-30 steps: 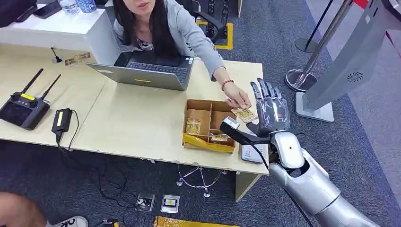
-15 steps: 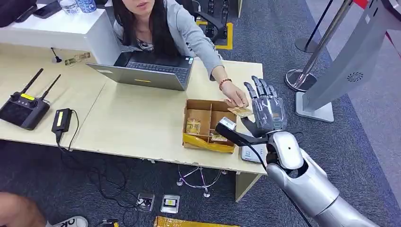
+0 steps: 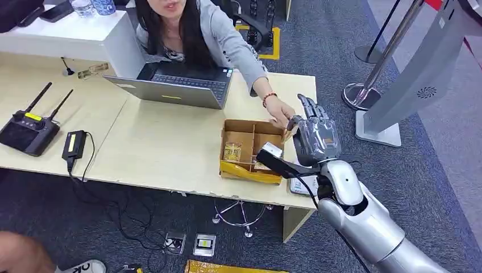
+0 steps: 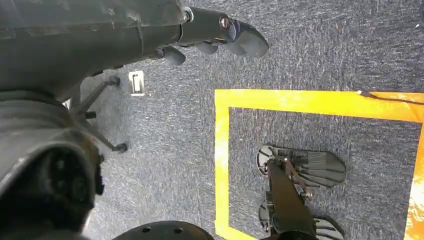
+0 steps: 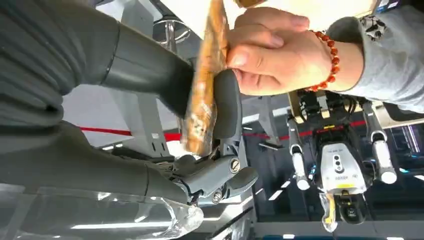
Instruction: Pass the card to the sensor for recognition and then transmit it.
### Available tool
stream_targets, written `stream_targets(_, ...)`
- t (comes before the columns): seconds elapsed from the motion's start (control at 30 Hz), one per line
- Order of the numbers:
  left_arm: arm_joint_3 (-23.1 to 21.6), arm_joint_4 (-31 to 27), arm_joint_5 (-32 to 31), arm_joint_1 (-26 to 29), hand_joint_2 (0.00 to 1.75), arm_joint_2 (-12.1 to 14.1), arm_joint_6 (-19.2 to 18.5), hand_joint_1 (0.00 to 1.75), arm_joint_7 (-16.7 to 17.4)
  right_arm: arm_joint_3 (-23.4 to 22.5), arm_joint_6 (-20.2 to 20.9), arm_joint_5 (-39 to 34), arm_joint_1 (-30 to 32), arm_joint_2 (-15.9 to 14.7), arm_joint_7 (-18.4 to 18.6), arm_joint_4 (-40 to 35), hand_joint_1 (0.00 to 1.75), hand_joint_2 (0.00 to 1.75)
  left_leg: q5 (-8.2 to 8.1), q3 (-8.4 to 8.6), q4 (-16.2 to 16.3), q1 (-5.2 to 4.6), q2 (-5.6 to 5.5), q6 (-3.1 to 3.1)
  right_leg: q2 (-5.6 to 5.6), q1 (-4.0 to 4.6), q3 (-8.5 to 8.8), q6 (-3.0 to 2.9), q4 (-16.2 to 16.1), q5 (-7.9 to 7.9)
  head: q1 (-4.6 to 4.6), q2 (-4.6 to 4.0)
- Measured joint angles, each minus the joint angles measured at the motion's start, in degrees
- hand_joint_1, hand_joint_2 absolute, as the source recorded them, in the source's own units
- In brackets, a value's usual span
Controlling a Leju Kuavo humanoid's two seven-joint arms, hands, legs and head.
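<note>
Thin brown-gold printed card (image 5: 204, 95): edge-on in right wrist view, motion-blurred, print unreadable; its upper end is cut by the pic edge. In head view the card is mostly hidden behind the robot's silver-and-dark right hand (image 3: 314, 136) and the person's hand (image 3: 281, 111); just a sliver shows.

Person's hand (image 5: 272, 55) w/ red bead bracelet covers part of the card, so how far the dark fingers (image 5: 226, 102) wrap it can't be told.

Small white flat device (image 3: 300, 185) at the table edge: mostly hidden behind the right forearm, label too small to read.

Open brown cardboard divided box (image 3: 252, 149): contents too small to identify.

Left hand (image 4: 220, 35): mostly cut off, dark; finger pose unclear.
</note>
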Motion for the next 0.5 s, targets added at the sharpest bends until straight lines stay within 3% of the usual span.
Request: stream_targets(0.5, 0.0, 0.0, 0.2, 0.2, 0.0, 0.0, 0.0, 0.0, -0.3, 0.0, 0.6, -0.6, 0.7, 0.3, 0.2, -0.1, 1.75, 1.75, 0.0, 0.01, 0.0, 0.0, 0.0, 0.0, 0.0, 0.0, -0.02, 0.0, 0.0, 0.0, 0.0, 0.0)
